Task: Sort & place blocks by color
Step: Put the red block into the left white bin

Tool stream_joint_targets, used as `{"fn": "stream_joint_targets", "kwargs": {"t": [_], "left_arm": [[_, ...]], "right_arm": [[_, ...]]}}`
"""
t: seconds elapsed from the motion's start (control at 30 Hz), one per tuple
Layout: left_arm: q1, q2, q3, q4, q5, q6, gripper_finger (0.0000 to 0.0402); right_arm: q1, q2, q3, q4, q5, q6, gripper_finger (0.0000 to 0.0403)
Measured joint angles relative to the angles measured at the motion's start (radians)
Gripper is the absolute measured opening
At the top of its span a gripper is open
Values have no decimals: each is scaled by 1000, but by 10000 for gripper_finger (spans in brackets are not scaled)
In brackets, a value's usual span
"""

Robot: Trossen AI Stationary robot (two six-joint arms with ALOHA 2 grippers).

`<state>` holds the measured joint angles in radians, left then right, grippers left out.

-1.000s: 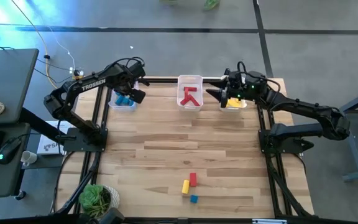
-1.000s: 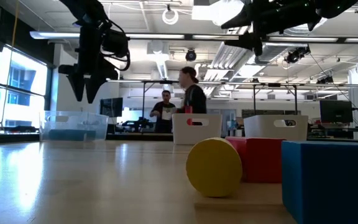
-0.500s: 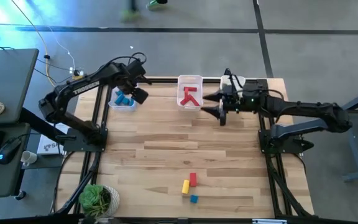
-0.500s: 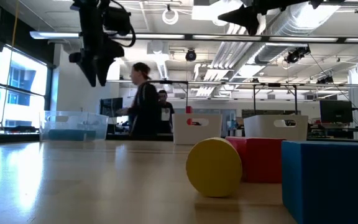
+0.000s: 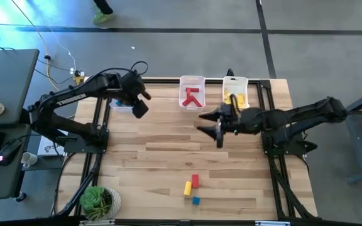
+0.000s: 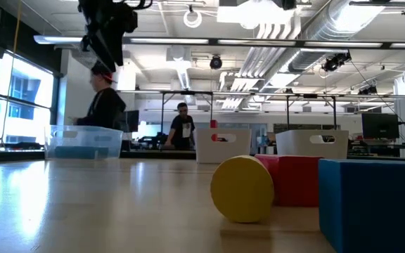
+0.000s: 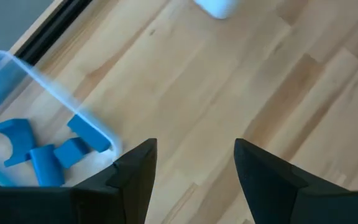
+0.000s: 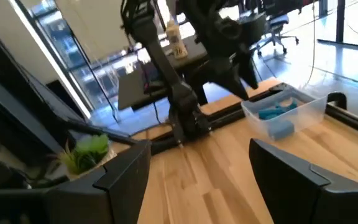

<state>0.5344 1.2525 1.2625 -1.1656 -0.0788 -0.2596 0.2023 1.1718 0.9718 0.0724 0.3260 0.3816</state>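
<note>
Three loose blocks lie near the table's front edge: a red one [image 5: 195,181], a yellow one [image 5: 187,188] and a blue one [image 5: 195,201]. In the low view they are close up: yellow [image 6: 242,188], red [image 6: 297,180], blue [image 6: 371,204]. My left gripper [image 5: 140,108] hangs open above bare wood just beside the blue-block bin [image 7: 42,155], nothing between its fingers [image 7: 194,168]. My right gripper [image 5: 210,125] is open and empty, held level over the table's middle, in front of the red bin [image 5: 192,94]; its wrist view [image 8: 197,162] faces the left arm.
Three clear bins stand along the far edge: blue blocks at left [image 5: 122,102], red blocks in the middle, yellow blocks at right [image 5: 235,93]. A potted plant [image 5: 99,199] sits at the near left corner. People move in the room behind [image 6: 104,105].
My left gripper has risen from over the blue bin and drifted toward the near edge, rolling a little, still open. My right gripper has swung from the yellow bin toward the table's near side, to in front of the red bin, still open. The loose blocks have not moved.
</note>
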Motion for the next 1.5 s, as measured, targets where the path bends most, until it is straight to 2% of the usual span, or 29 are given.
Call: {"fn": "stream_joint_targets", "kwargs": {"t": [0.07,0.17,0.37,0.7,0.8,1.0,1.5], "left_arm": [[-29,-6,0,0,-1,0,200],[-58,-4,0,0,-4,-2,200],[-98,4,0,2,-7,-15,200],[-140,4,0,2,-11,-28,200],[-152,4,0,3,-11,-29,200],[-170,4,0,3,-13,-26,200],[-171,4,0,3,-14,-28,200]], "right_arm": [[23,64,80,-85,25,11,259],[35,157,207,-270,34,128,259],[55,343,424,-505,-95,375,259],[123,601,686,-837,-189,792,259],[142,656,714,-915,-208,904,259],[180,729,716,-957,-232,1074,259],[224,843,716,-1027,-227,1238,259]]}}
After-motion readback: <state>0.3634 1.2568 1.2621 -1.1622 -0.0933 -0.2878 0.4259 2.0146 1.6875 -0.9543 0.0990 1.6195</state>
